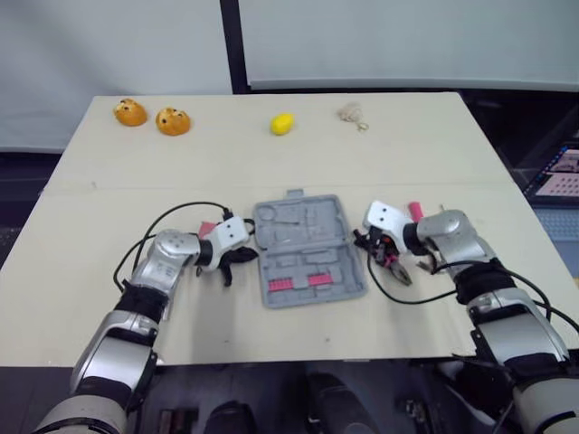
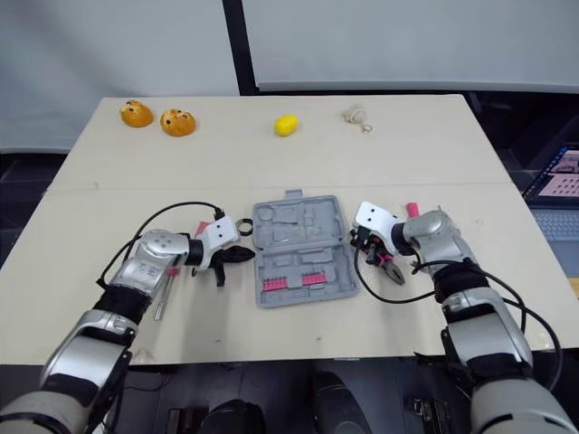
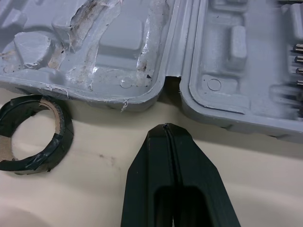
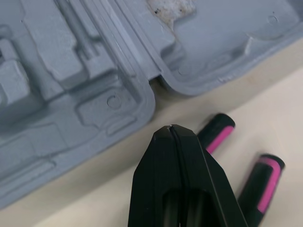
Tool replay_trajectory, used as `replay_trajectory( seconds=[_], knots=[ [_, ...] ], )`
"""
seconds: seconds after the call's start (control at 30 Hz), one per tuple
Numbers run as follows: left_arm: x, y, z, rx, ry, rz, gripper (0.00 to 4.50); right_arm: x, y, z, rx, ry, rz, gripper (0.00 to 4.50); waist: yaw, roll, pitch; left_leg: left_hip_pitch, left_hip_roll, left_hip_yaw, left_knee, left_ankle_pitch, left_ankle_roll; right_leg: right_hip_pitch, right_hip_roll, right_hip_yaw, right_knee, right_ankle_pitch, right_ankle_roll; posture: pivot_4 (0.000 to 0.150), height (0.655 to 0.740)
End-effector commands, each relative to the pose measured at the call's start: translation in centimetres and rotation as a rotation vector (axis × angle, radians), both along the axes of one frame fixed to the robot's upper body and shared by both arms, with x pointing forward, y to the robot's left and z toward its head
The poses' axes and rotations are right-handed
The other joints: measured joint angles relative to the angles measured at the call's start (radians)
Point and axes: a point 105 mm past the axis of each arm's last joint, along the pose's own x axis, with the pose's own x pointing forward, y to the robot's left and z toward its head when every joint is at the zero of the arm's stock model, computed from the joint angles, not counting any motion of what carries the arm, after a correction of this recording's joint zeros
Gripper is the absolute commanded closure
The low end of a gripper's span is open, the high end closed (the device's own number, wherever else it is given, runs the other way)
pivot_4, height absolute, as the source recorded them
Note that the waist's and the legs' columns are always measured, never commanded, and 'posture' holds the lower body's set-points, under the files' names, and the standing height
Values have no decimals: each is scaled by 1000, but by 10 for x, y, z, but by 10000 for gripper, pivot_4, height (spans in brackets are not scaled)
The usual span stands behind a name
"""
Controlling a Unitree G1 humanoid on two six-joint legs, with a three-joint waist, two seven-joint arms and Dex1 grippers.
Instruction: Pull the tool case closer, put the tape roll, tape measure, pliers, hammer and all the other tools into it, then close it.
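- Jaws on both arms are pressed shut and empty, flanking the open grey moulded-plastic tool case (image 1: pixel 308 249) mid-counter (image 1: pixel 271 154): left jaws beside its left edge, right jaws beside its right.
- Judged risk: shut jaws cannot clamp the rim, so a pull may skew the case.
- Black tape roll (image 3: pixel 59 139) left of the case and pink-handled pliers (image 4: pixel 218 135) right of it could be knocked.

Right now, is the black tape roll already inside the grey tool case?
No, the tape roll sits outside the open tool case, beside its edge.

Grey tool case (image 1: pixel 303 226) open (pliers (image 4: pixel 217 134), tape roll (image 3: pixel 35 128) beside).
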Motion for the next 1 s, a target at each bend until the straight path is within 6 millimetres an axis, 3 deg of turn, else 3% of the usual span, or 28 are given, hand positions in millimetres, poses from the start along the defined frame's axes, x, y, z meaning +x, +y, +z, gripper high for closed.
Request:
replay_trajectory(
  seconds=[0.03, 0.33, 0.63, 1.0],
  knots=[
    [2, -3, -1, 8, -2, 1, 44729, 6, 2, 10, 6, -45, -6, 45000, 1, 0, 0, 0, 0, 0, 0, 0, 0, 0, 0, 0, 0, 0, 0, 1500, 7400],
    [-1, -10, -8, 6, 42, -2, 44729, 8, 21, 4, 30, -44, 5, 45000, 1, 3, -2, 0, 0, 0, 0, 0, 0, 1, 0, 0, 1, 0, 0, 1500, 7400],
    [-6, -17, -8, 0, 52, -16, 44729, -3, 37, -5, 62, -24, 60, 45000, 0, 4, -2, 0, 0, -1, 0, 0, 0, 1, 0, -1, 1, 0, 0, 1500, 7400],
    [-48, -21, -17, 5, 128, -89, 44729, -39, 43, -11, 129, 35, 99, 45000, 0, 5, -3, 1, 1, -2, -2, 0, 0, 1, 0, -1, 0, 0, 0, 1500, 7400]
  ],
)
